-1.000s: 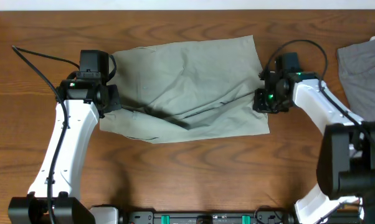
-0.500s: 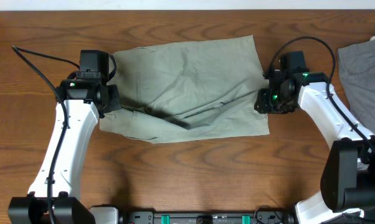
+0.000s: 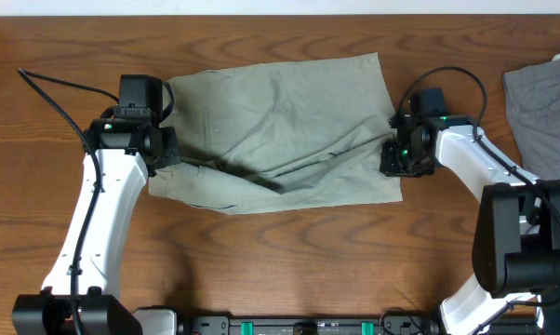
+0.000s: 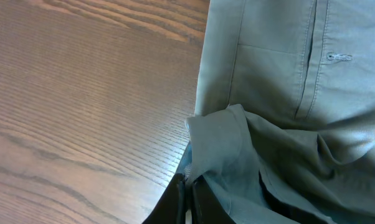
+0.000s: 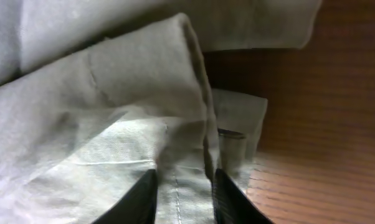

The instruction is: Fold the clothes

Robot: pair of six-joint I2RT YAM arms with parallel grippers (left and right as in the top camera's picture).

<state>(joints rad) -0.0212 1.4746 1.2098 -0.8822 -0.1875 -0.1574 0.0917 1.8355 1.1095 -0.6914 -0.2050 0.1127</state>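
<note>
The pale khaki-green shorts point(image 3: 280, 130) lie wrinkled and partly folded across the middle of the table in the overhead view. My left gripper point(image 3: 166, 149) is at their left edge. In the left wrist view its jaws point(image 4: 189, 190) are shut on a bunched flap of the shorts point(image 4: 281, 93), near the waistband seam and a buttonhole. My right gripper point(image 3: 393, 154) is at the shorts' right edge. In the right wrist view its fingers point(image 5: 184, 196) are apart, straddling a raised fold of the leg hem point(image 5: 144, 106), with cloth between them.
A darker grey garment point(image 3: 543, 107) lies at the table's right edge, behind my right arm. A black cable point(image 3: 61, 84) runs across the wood to the left arm. The table's far edge point(image 3: 280, 13) is close behind the shorts.
My right arm drifted slightly right, then came back left to the shorts' right hem. The left arm and the shorts have not visibly moved.
</note>
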